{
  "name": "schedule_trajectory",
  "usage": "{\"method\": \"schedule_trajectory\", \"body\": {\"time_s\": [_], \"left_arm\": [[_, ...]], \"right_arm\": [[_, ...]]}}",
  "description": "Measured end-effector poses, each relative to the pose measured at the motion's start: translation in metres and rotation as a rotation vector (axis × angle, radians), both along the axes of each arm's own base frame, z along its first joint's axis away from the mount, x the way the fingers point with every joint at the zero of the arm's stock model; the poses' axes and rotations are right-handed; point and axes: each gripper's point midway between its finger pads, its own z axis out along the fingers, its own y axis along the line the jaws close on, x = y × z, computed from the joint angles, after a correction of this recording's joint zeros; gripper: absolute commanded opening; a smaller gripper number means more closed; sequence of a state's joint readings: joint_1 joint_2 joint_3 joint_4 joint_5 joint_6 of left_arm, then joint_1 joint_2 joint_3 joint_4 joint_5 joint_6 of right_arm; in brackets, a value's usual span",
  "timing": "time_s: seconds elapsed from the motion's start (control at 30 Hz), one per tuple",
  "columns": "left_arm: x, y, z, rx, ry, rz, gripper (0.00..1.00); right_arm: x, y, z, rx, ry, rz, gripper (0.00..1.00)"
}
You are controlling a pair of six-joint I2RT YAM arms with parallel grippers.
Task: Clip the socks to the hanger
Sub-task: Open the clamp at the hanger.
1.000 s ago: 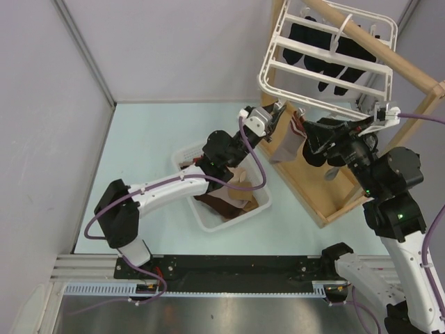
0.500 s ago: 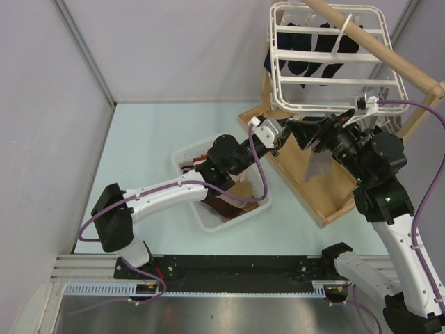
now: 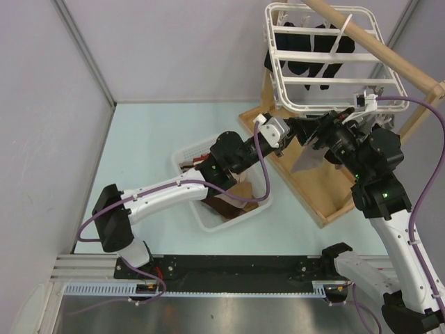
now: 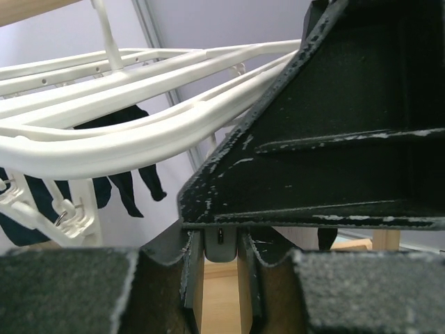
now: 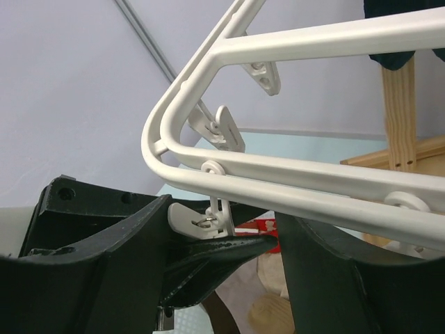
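The white basket (image 3: 240,217) on the table holds a heap of laundry, brown socks (image 3: 220,206) and beige socks (image 3: 243,190), and the left arm reaches out over it. Up by the wooden rack (image 3: 313,189) the hanger (image 5: 292,188) hangs from the pole, with black socks (image 3: 300,66) dangling inside its frame. The left gripper (image 4: 217,271) has its jaws drawn close on a clip that hangs under the frame's near edge. The right gripper (image 5: 226,223) stands spread, with a small clip (image 5: 198,219) between its fingers.
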State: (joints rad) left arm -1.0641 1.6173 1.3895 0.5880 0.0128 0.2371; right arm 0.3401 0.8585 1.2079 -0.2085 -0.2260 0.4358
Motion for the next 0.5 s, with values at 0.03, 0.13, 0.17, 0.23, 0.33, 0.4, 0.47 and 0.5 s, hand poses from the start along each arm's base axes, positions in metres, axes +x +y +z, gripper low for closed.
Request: {"method": "schedule_trajectory", "body": {"time_s": [0.03, 0.13, 0.17, 0.23, 0.33, 0.4, 0.47, 0.5], "left_arm": [[-0.001, -0.001, 0.000, 0.004, 0.001, -0.001, 0.10], [-0.003, -0.006, -0.001, 0.021, 0.004, 0.000, 0.10], [-0.004, -0.008, -0.002, 0.030, 0.003, 0.000, 0.10], [-0.003, -0.011, -0.004, 0.044, 0.002, 0.011, 0.10], [-0.004, -0.013, -0.004, 0.055, 0.005, 0.018, 0.10], [-0.003, -0.014, -0.006, 0.068, 0.009, 0.027, 0.12], [-0.003, -0.014, -0.008, 0.075, 0.015, 0.033, 0.20], [-0.003, -0.014, -0.009, 0.078, 0.017, 0.034, 0.23]], "right_arm": [[0.000, 0.000, 0.000, 0.001, -0.001, 0.000, 0.64], [0.000, -0.001, 0.002, 0.004, -0.007, -0.003, 0.59], [0.000, -0.001, 0.002, 0.004, -0.009, -0.004, 0.58], [0.002, -0.003, 0.002, 0.003, -0.008, -0.014, 0.53], [0.004, -0.006, 0.001, -0.002, -0.006, -0.033, 0.45], [0.003, -0.005, 0.001, -0.005, -0.006, -0.032, 0.42], [0.002, -0.005, 0.001, -0.005, -0.006, -0.029, 0.35], [0.002, -0.006, 0.000, -0.009, -0.006, -0.032, 0.33]]}}
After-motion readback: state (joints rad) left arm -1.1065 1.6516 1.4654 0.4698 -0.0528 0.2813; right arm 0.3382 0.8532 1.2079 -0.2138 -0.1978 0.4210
